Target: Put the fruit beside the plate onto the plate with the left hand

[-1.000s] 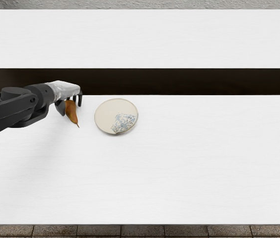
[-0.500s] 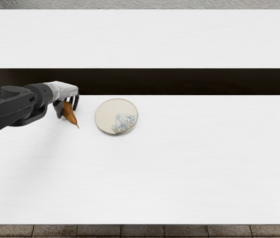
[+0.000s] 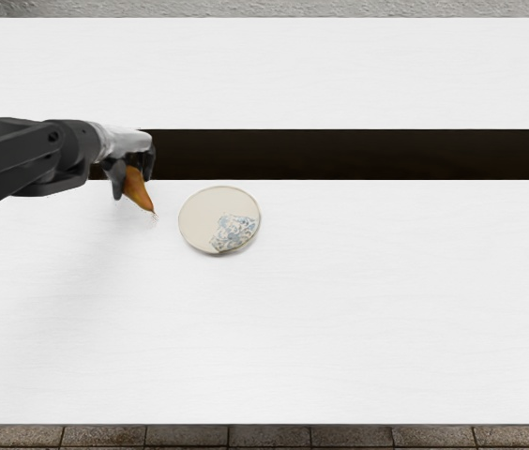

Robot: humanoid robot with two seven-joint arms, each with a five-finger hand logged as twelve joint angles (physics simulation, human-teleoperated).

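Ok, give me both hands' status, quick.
Left hand: fingers closed on the orange-brown fruit, just left of the plate.
Right hand: not in view, cannot be told.

We see a white bench (image 3: 358, 319) filling most of the view, its top pale and faintly grained, running from the left edge to the right edge. Along its far side lies a dark gap (image 3: 358, 155), a black band across the whole width. Beyond that gap we see a second white surface (image 3: 340, 75), just as wide and just as plain. At the far edge a thin grey strip (image 3: 264, 7) shows. Nearest to us, below the bench's near edge, runs a brown paved floor (image 3: 264, 437).
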